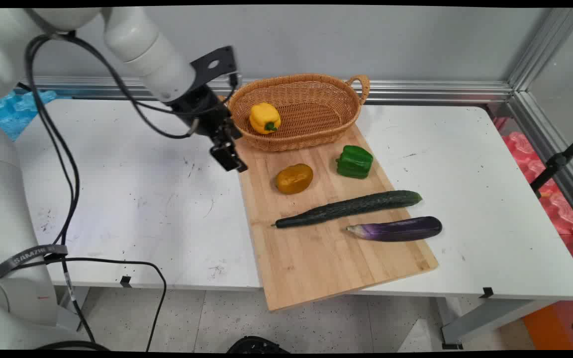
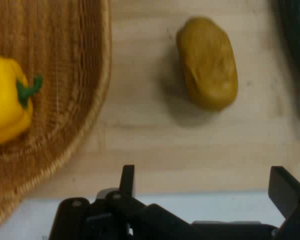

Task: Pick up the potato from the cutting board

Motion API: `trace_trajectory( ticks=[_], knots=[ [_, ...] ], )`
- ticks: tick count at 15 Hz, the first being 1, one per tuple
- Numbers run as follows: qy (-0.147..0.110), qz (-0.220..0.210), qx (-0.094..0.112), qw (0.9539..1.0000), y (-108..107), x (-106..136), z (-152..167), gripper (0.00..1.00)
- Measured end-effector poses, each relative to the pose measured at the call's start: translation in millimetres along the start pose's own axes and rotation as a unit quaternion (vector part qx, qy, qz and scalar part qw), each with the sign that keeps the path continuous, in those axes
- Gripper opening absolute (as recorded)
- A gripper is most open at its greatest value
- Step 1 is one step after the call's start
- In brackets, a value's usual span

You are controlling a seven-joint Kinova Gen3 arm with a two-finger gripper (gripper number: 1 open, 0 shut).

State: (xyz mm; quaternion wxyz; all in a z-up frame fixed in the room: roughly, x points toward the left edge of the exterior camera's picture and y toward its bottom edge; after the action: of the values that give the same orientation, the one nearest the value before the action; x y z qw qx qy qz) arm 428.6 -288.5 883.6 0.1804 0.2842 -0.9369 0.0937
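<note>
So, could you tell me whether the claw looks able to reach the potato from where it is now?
Probably yes. The claw is open and empty above the cutting board's left edge, and bare board lies between it and the potato.

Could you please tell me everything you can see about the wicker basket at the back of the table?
The wicker basket is oval, woven of light tan cane, with a looped handle at its right end; the arm hides its left end. It stands upright at the far end of the wooden cutting board, its front part resting on the board. Inside, on the left, lies a yellow bell pepper with a green stem; the rest is bare weave. The gripper hangs beside its left front, not touching it.
</note>
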Motion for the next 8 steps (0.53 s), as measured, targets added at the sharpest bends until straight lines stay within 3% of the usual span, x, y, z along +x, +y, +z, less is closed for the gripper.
trace_trajectory(
  ticks=[8],
  knots=[
    [0.023, -0.018, 0.003, 0.9996, 4, 50, 22, 1.00]
  ],
)
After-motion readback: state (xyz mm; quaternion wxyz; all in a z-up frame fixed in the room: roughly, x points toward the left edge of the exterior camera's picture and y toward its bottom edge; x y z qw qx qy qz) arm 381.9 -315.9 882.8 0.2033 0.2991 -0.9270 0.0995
